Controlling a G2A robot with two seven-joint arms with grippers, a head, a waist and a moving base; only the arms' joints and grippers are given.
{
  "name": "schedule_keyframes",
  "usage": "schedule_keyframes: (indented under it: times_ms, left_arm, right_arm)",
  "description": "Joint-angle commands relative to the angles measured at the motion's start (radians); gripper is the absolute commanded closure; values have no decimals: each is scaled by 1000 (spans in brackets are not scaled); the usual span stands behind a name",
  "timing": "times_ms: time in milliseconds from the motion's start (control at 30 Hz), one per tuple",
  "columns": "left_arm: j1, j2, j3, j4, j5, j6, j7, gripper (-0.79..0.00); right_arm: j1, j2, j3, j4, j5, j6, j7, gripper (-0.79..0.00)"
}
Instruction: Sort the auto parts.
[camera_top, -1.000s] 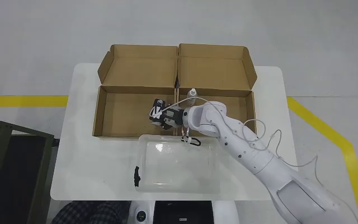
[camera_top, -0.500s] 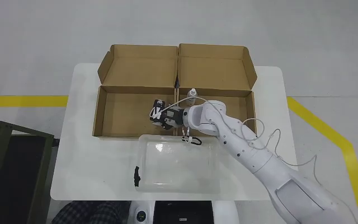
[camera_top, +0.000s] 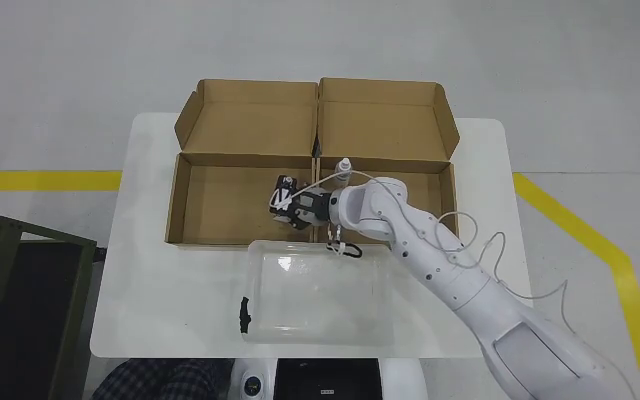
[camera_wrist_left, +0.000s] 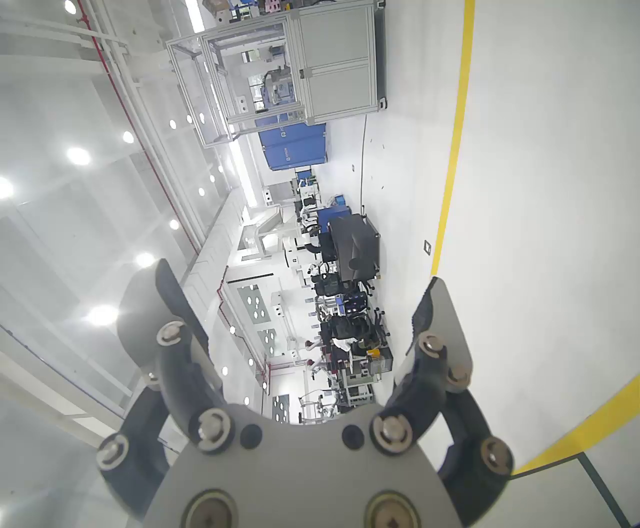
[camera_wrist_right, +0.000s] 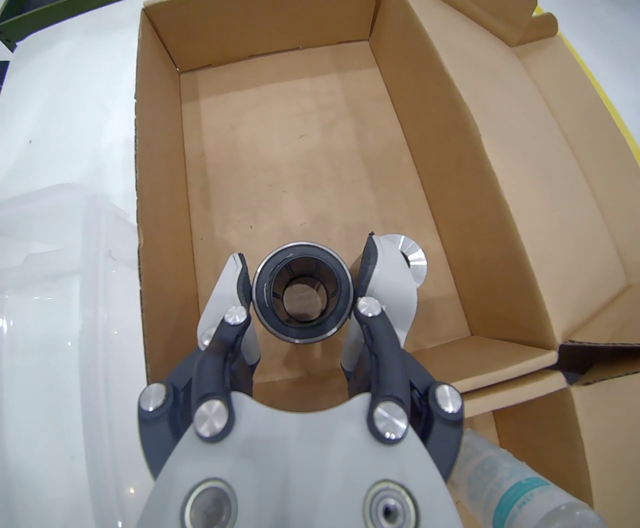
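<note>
My right gripper (camera_wrist_right: 304, 272) is shut on a short dark metal bushing (camera_wrist_right: 303, 248), a hollow cylinder seen end-on, with a pad against each side. It hangs above the floor of the left cardboard box (camera_wrist_right: 300, 165). In the top view the right gripper (camera_top: 284, 202) sits over the right half of that left box (camera_top: 225, 205). My left gripper (camera_wrist_left: 297, 280) is open with nothing between its fingers, pointing out at the room away from the table.
A second open cardboard box (camera_top: 420, 192) adjoins on the right, with a small clear bottle (camera_top: 343, 165) (camera_wrist_right: 505, 480) at its back-left corner. A clear plastic bin (camera_top: 315, 295) lies in front of the boxes, with a small black part (camera_top: 243, 315) at its left edge.
The right gripper with the bushing has crept very slightly to the right; otherwise nothing differs.
</note>
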Motion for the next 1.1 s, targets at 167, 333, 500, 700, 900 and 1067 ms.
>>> schedule_keyframes:
  times_ms: [167,333,500,700,900,1067]
  left_arm:
    - [0,0,0,0,0,0,0,-785]
    - [0,0,0,0,0,0,0,-785]
    - [0,0,0,0,0,0,0,-785]
    - [0,0,0,0,0,0,0,-785]
    - [0,0,0,0,0,0,0,-785]
    - [0,0,0,0,0,0,0,-785]
  right_arm:
    - [-45,23,72,-144,-31,9,-27,-388]
    - [-128,52,158,-283,-61,16,-50,-437]
    - [-246,87,272,-426,-98,18,-86,-489]
    - [-407,125,423,-555,-156,19,-160,-514]
    - [-564,152,548,-640,-196,31,-243,-714]
    - [-683,167,636,-682,-218,71,-317,-785]
